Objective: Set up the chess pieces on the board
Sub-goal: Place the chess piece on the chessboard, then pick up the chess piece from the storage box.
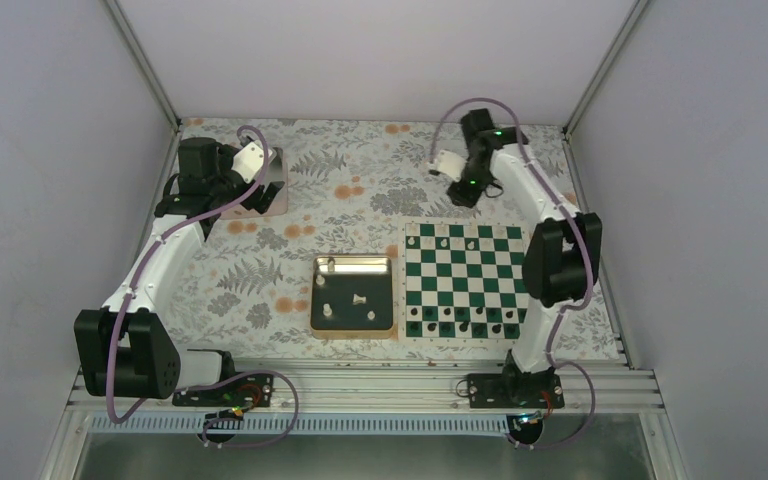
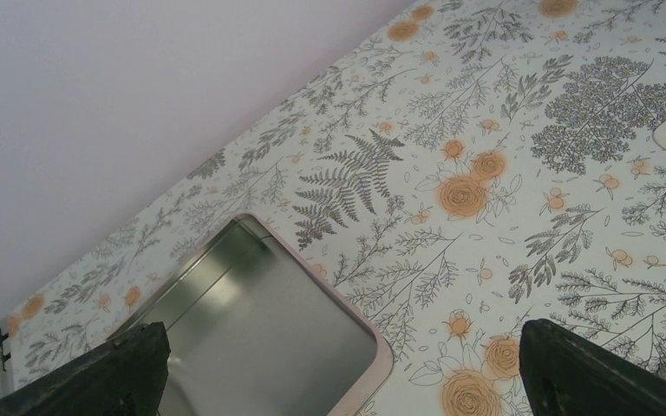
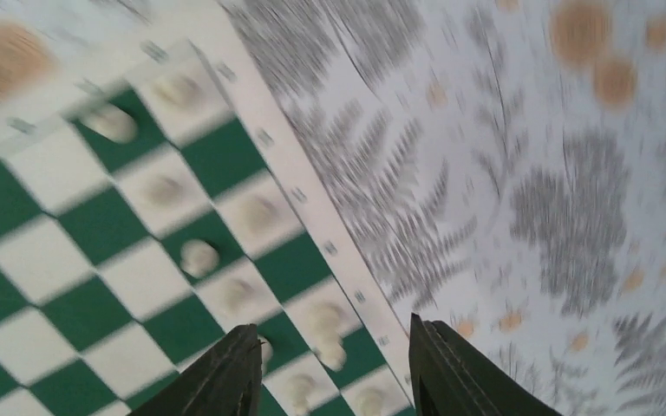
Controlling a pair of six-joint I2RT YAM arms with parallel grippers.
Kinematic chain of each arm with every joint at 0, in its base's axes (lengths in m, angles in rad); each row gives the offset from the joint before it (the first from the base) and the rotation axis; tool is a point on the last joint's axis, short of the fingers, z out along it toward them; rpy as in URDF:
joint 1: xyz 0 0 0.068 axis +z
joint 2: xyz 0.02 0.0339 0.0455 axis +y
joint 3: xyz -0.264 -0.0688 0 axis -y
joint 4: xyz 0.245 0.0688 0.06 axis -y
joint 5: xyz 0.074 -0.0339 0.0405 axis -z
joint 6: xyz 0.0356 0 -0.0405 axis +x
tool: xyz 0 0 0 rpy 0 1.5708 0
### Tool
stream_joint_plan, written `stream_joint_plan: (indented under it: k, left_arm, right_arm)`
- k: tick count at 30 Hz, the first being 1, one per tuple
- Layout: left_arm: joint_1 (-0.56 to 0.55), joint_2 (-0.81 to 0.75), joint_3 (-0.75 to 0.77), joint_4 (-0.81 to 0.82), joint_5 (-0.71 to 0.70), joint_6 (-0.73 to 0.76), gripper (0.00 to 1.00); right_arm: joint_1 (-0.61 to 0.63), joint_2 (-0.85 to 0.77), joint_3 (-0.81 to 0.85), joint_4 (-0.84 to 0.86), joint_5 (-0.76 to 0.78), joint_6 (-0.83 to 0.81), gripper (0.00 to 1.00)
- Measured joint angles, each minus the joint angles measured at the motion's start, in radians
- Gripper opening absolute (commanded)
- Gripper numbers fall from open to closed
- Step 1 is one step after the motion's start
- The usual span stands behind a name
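My right hand [image 3: 329, 347] hangs empty and spread apart by the board's [image 3: 0, 199] far edge, left hand [image 2: 340, 347] spread wide too.

**White Links, Black Joints, Lilac Cables**

The left arm [image 1: 150, 268] and right arm [image 1: 543, 195] have curved white links, black joint housings and lilac cables [image 1: 475, 100]. Green lights [image 1: 497, 131] glow near the right wrist. The left claw [image 2: 342, 324] and right claw [image 3: 331, 322] end in dark wedge fingers.
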Motion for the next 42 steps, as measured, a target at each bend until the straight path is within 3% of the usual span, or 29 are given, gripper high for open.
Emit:
stream_joint_plan:
  k: [11,16,27,42]
  left_arm:
    - [0.0,0.0,0.0,0.0,0.0,0.0,1.0]
    - [0.0,0.0,0.0,0.0,0.0,0.0,1.0]
    - [0.0,0.0,0.0,0.0,0.0,0.0,1.0]
    - [0.0,-0.005,0.0,0.0,0.007,0.0,1.0]
  right_arm:
    - [0.602,-0.053,-0.012,-0.01,0.013,0.047,0.46]
    - [0.769,-0.031,-0.029,0.0,-0.012,0.058,0.46]
    - [0.864,0.141,-0.024,0.044,-0.076,0.065,0.45]
    - [0.925,0.183,0.011,0.079,-0.121,0.065,0.45]
